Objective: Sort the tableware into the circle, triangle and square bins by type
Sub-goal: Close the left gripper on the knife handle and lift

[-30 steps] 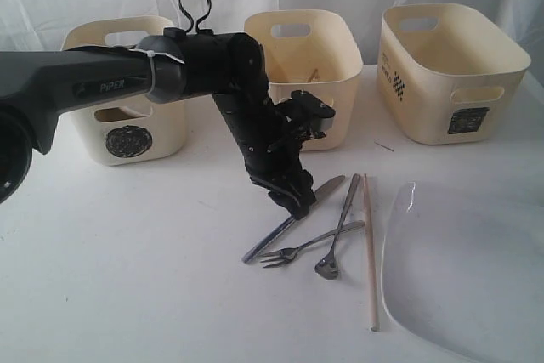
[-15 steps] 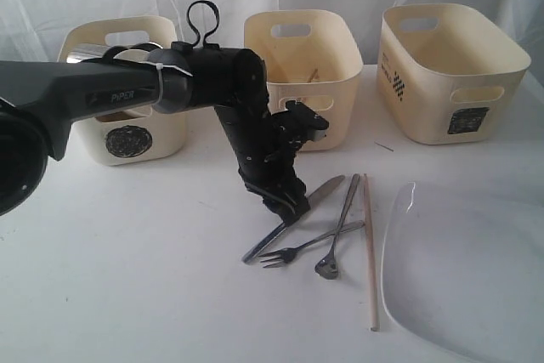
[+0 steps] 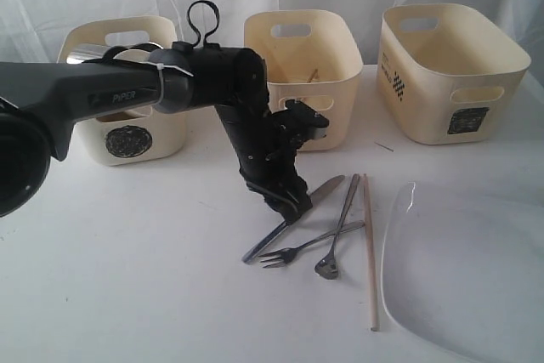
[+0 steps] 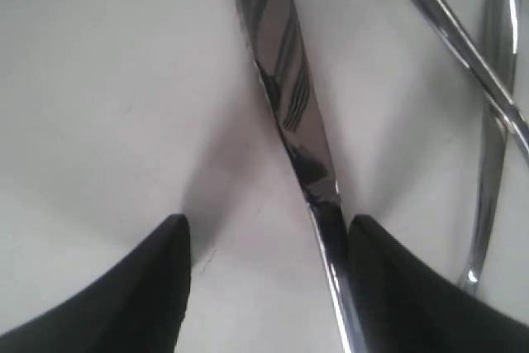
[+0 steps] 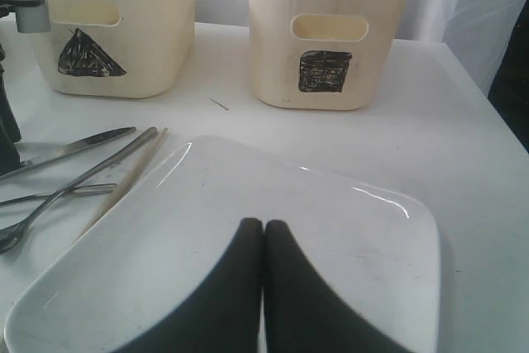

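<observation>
Left wrist view: the knife (image 4: 289,105) is seen lying flat on the bench (image 4: 99,80), inside the left tool (image 4: 269,225), which is part open and holds nothing. The knife's long axis runs across the closing line, nearer to one side, so it could be pinched over its width. The right tool (image 5: 263,233) is closed, empty, over the plate (image 5: 347,229), farther from the knife.

1. Was a white table (image 3: 127,278).
2. Carried three tubs along the back, left to right: circle tub (image 3: 127,138), triangle tub (image 3: 340,57), square tub (image 3: 442,82).
3. Bore, before the triangle tub, a knife (image 3: 327,189), a fork (image 3: 306,246) crossed by a spoon (image 3: 347,206), and a chopstick (image 3: 370,252).
4. Held a plate (image 3: 467,269) at the near right, just beside the chopstick.
5. Showed a tiny sliver (image 3: 384,146) between the triangle and square tubs.
</observation>
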